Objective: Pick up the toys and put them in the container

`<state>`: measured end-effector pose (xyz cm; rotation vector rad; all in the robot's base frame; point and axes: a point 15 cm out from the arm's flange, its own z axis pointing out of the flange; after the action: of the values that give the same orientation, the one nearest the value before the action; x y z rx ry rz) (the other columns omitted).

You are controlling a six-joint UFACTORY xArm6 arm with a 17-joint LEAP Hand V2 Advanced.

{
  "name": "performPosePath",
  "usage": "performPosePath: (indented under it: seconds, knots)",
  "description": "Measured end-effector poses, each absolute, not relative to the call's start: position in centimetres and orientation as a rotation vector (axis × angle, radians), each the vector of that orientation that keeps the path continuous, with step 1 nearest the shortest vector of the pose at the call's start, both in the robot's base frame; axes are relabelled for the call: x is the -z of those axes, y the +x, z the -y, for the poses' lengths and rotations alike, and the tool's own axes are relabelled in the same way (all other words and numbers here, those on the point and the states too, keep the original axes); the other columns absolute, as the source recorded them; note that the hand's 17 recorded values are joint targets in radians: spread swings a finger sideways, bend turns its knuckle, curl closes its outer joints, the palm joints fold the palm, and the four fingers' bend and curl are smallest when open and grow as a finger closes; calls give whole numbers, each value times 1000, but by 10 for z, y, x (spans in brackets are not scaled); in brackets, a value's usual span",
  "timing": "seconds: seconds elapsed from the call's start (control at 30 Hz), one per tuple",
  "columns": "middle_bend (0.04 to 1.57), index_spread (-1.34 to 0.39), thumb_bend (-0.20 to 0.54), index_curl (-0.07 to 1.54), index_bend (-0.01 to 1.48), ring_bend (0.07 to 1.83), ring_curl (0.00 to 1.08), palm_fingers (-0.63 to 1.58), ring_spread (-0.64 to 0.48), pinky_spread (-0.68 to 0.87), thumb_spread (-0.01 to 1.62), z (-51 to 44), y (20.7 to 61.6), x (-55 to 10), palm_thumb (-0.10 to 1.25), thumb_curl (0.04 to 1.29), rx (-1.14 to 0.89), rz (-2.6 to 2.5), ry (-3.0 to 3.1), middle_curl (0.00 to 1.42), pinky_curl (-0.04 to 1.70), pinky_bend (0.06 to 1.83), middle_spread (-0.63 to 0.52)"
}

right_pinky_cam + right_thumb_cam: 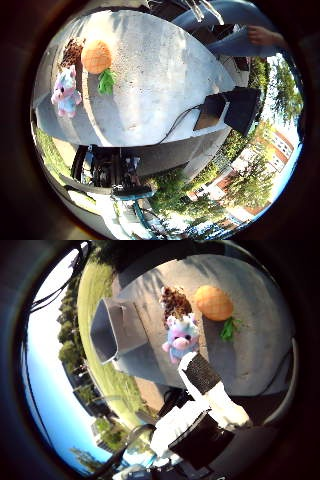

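The robot hand is hovering well above the table, holding nothing; one finger is reaching straight out toward the toys, so the hand is reading as open and relaxed rather than curled. The height suggests an approach stance, giving a full view of the work area before any descent.

Three toys are lying grouped near one end of the table. The pastel plush animal is sitting upright nearest the table edge. Just beside it a brown, rough-textured toy is lying flat; its exact kind cannot be told. The orange round toy with green leaves is resting a little apart from the plush, also flat on the table. None is in the container yet, so the task appears not yet started.

The grey container is standing open-mouthed just beside the toys, near the same table edge, apparently placed for a short carry.

At the far end of the table, a black box and a brown flat item are sitting well apart from the toys. A person's hand is resting beyond the table, touching nothing. Nothing is blocking the path to the plush.
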<state>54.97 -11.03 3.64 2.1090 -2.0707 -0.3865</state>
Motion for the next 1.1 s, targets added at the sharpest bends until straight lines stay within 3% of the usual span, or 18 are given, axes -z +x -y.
performPosePath:
  seconds: [0.47,0.67,0.83,0.93,1.1]
  knots:
    - [181,-5,-20,244,143,459,355,216,305,447,1186,96,555,55,557,374,351,2111,2076,323,303,498,112]
    - [228,3,-15,215,127,632,378,501,309,474,1151,85,560,70,630,390,318,2116,2083,344,303,627,68]
    - [508,-159,-6,152,102,890,466,1060,189,456,1116,82,562,71,736,414,310,2108,2095,465,398,919,-36]
    - [730,-259,-10,113,143,1124,590,1056,108,423,1092,79,562,69,793,435,316,2098,2100,593,492,992,-90]
    - [916,-406,9,46,246,1227,683,1093,11,367,1042,79,554,63,928,493,361,2086,2084,735,612,1188,-155]
